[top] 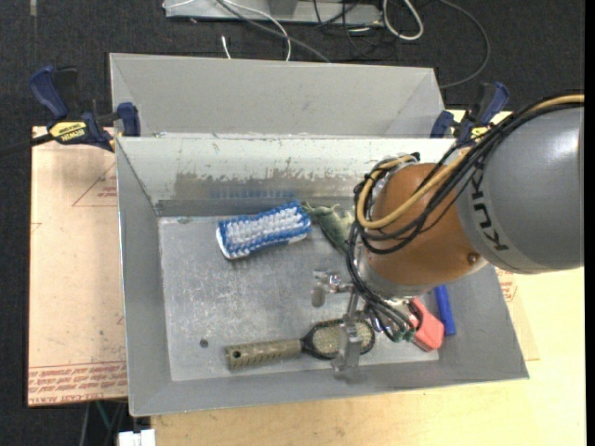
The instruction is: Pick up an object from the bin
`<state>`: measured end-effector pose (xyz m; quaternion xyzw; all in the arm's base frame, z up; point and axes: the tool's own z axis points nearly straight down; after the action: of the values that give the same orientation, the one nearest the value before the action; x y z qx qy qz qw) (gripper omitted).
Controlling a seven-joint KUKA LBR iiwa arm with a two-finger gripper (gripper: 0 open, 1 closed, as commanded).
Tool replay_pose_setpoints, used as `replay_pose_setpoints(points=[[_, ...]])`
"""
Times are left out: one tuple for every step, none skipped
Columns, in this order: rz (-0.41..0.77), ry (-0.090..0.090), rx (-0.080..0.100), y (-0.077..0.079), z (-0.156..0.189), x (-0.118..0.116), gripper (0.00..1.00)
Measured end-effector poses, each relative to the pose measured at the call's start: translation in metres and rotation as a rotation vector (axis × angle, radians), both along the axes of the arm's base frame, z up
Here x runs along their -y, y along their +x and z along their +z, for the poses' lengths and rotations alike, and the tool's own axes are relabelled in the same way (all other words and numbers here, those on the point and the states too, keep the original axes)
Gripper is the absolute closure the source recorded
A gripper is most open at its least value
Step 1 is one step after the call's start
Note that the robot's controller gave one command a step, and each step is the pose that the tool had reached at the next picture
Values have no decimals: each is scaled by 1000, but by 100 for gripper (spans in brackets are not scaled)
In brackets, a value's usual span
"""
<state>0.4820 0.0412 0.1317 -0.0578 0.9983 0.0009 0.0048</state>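
Observation:
My gripper [338, 321] hangs low over the front of the bin, right of the middle, and its fingers stand open. One fingertip [324, 288] is over bare floor; the other [350, 353] is down beside the dark round head of an olive-brown handled tool [270, 351]. That tool lies flat along the front wall with its handle pointing left. The tool's head is between the fingers. A blue brush with white bristles [265, 230] lies further back, left of the gripper.
A green thing [333, 221] lies near the back wall, partly under the arm's orange cover. A red piece [429, 330] and a blue pen-like stick [444, 309] lie at the right, half hidden by the arm. The bin's far left is bare floor.

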Motion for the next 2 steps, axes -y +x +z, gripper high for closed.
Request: replay_pose_setpoints(points=[[-70,1,-3,-1,-33,31,0],[-2,4,20,2,-59,35,0]])
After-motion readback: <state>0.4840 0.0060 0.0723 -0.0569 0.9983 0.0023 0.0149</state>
